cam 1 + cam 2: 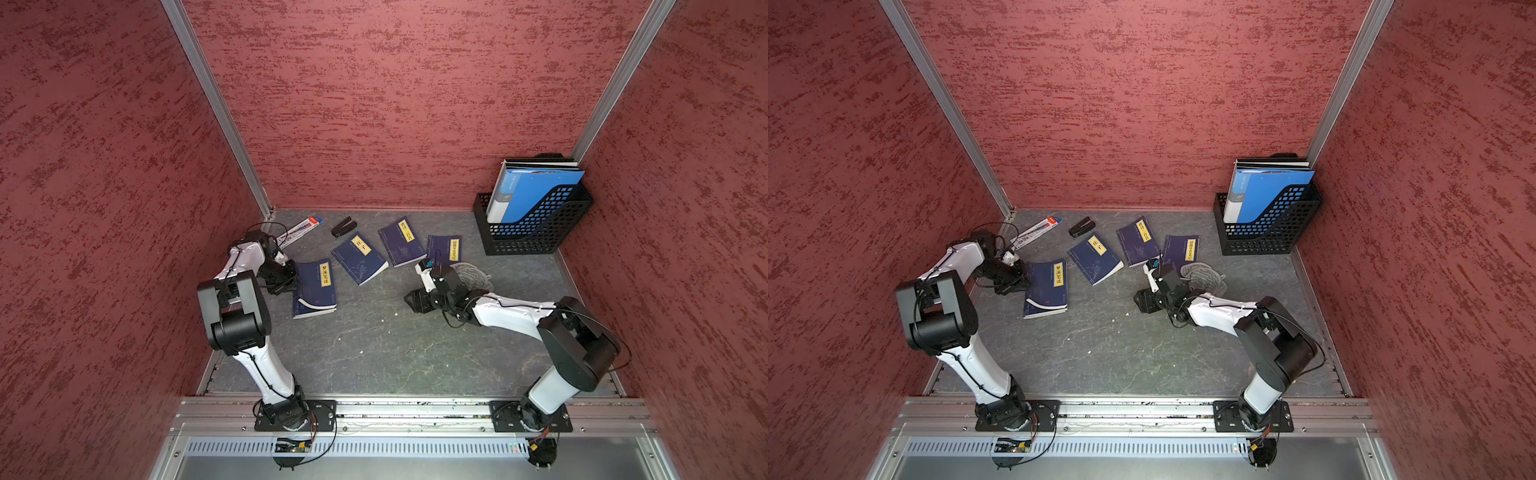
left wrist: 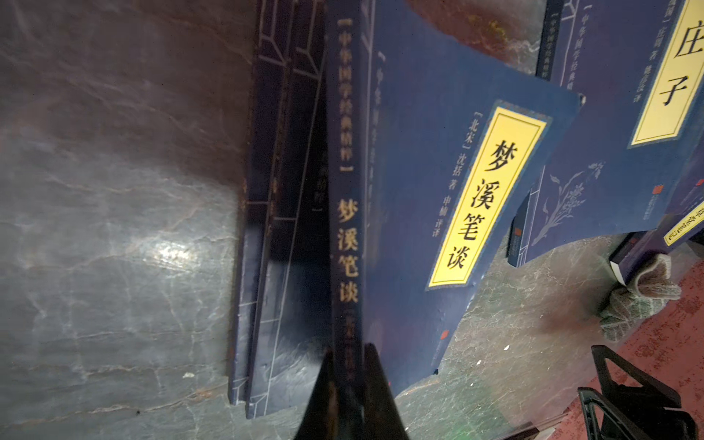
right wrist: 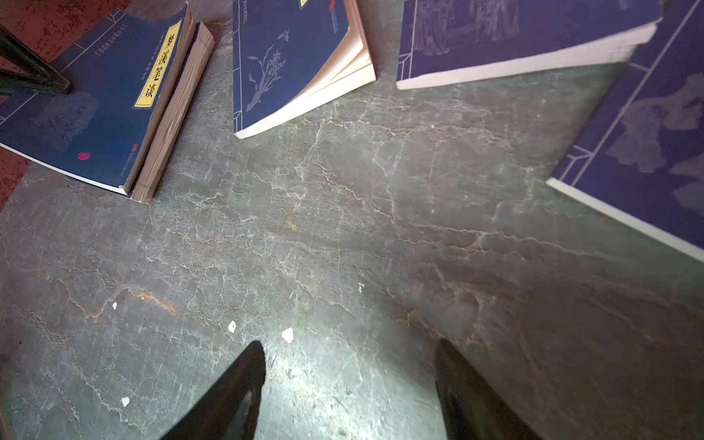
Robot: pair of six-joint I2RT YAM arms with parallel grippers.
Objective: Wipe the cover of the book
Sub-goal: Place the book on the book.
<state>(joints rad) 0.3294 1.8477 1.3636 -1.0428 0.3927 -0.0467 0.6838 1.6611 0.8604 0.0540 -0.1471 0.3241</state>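
1. Left wrist view, left gripper: pinched almost shut on the spine edge of the navy-blue paperback book with a yellow title label; spine side lifted off the book under it.
2. Both top views, same book: lying on another book on the grey marble-patterned table, on the robot's left half, with the gripper at its spine-side edge.
3. Right wrist view, right gripper: spread wide, holding nothing, low over bare table, touching no book.
4. Grey knitted cloth: bunched on the table near the right gripper, not in it.
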